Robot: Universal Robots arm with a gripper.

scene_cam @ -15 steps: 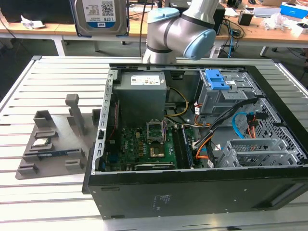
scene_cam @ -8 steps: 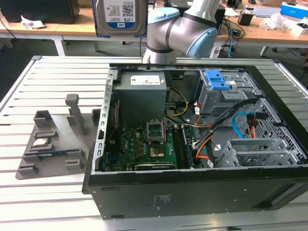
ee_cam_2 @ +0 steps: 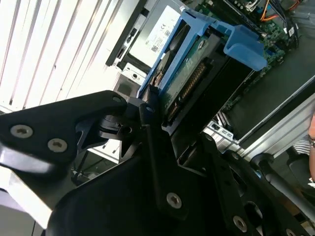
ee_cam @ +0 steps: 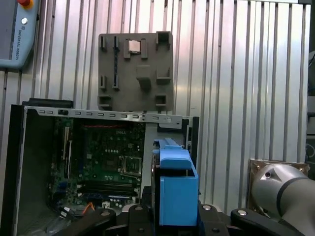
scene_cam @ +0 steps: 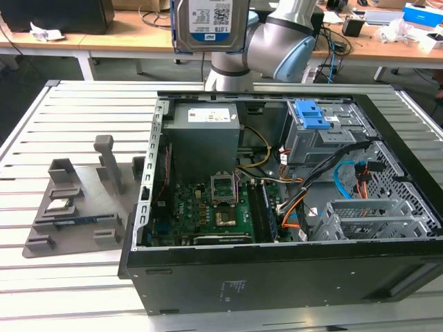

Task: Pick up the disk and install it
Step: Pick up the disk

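Observation:
The disk [scene_cam: 208, 24] is a silver drive with a white-and-blue label in a blue carrier. It hangs upright high over the back of the open computer case [scene_cam: 149, 207], in front of the arm [scene_cam: 277, 41]. In the second wrist view my gripper [ee_cam_2: 177, 128] is shut on the disk [ee_cam_2: 197, 69], with black fingers [ee_cam_2: 147, 115] clamping its near end. In the first wrist view the carrier's blue edge [ee_cam: 176, 191] stands up between the gripper's black links, above the case [ee_cam: 15, 162]. The grey drive cage with a blue latch [scene_cam: 315, 117] sits at the case's far right.
A grey parts fixture [scene_cam: 76, 200] holding a small square chip [scene_cam: 59, 205] lies on the slatted table at the exterior view's left of the case. Orange and blue cables [scene_cam: 346, 180] and an empty metal bay [scene_cam: 367, 218] fill the case's right side. A control pendant [ee_cam: 17, 34] lies to the left of the fixture [ee_cam: 135, 69] in the first wrist view.

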